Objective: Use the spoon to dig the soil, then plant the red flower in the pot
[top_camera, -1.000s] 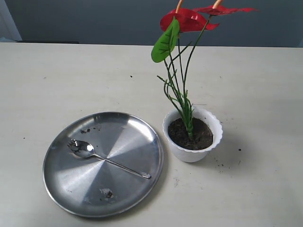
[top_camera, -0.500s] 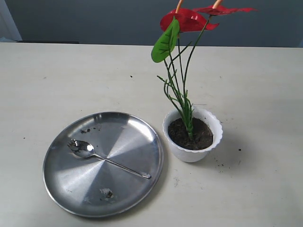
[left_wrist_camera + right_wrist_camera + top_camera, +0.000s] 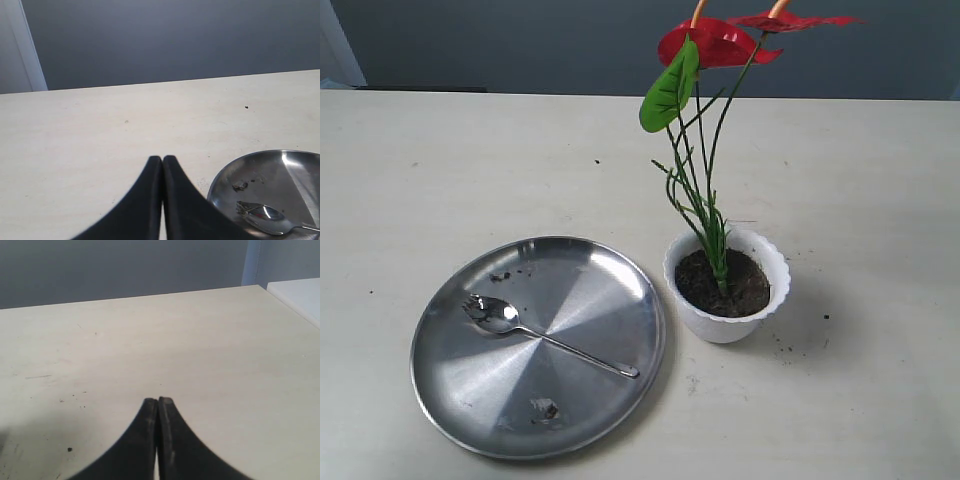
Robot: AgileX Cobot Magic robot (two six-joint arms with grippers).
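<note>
The red flower (image 3: 718, 42) stands upright with its stems stuck in the dark soil (image 3: 723, 283) inside the white scalloped pot (image 3: 728, 325). The silver spoon (image 3: 542, 336) lies on the steel plate (image 3: 460, 400), its bowl dirty with soil; the left wrist view also shows the spoon (image 3: 267, 218) and the plate (image 3: 300, 170). Neither arm appears in the exterior view. My left gripper (image 3: 162, 159) is shut and empty, hovering over bare table beside the plate. Over bare table too, my right gripper (image 3: 158, 400) is shut on nothing.
Soil crumbs (image 3: 544, 408) lie on the plate, and a few specks (image 3: 786, 346) dot the table by the pot. A grey wall runs behind the far table edge. In the right wrist view a white surface (image 3: 300, 292) lies past the table's corner.
</note>
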